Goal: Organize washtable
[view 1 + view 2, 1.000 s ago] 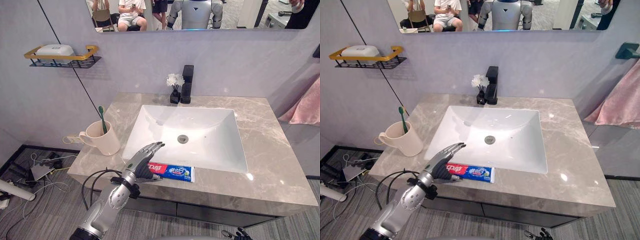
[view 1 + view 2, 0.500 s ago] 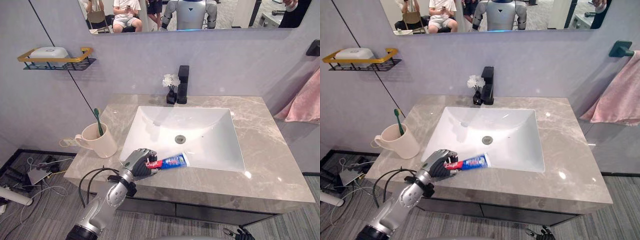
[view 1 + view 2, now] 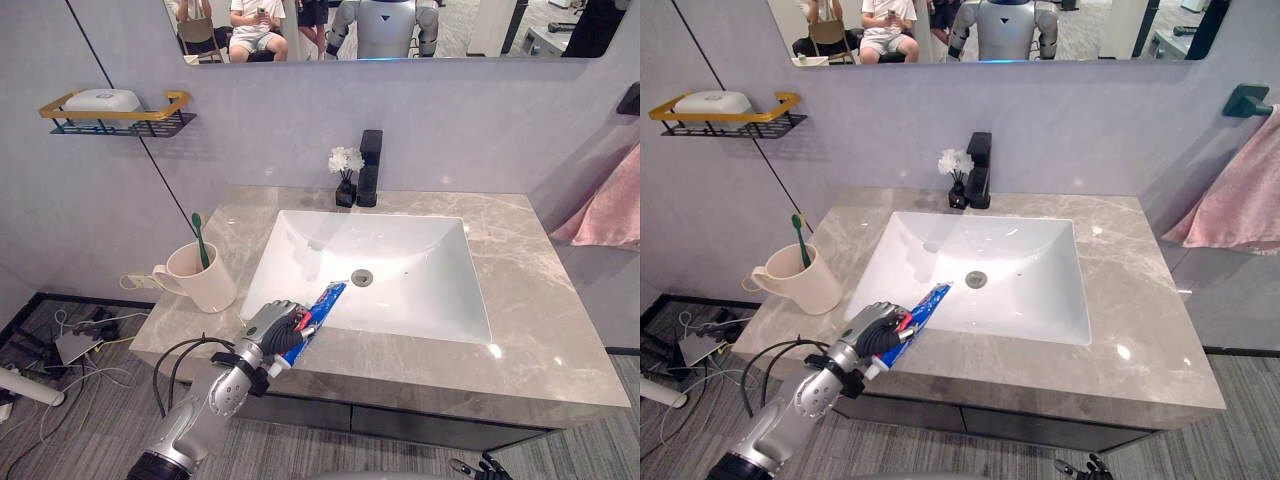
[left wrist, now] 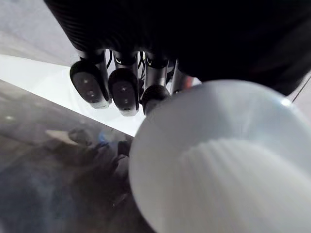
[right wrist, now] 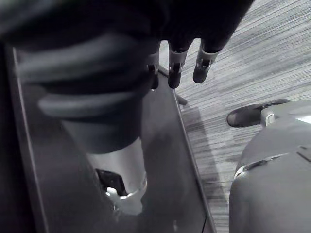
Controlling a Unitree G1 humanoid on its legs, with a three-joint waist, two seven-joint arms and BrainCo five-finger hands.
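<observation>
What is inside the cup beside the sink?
A green toothbrush stands in the cream cup, sticking up past the rim. The cup's wall hides its lower end and the bottom.

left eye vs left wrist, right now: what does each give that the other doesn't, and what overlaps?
Left eye view: the washtable layout. The cup with a toothbrush stands left of the sink, the black faucet and small flowers behind it, plus the wall shelf and a pink towel.
Left wrist view: a white ribbed cap up close, beside curled fingertips.
Both: the left hand shut on the toothpaste tube, the white sink, the grey counter.
</observation>
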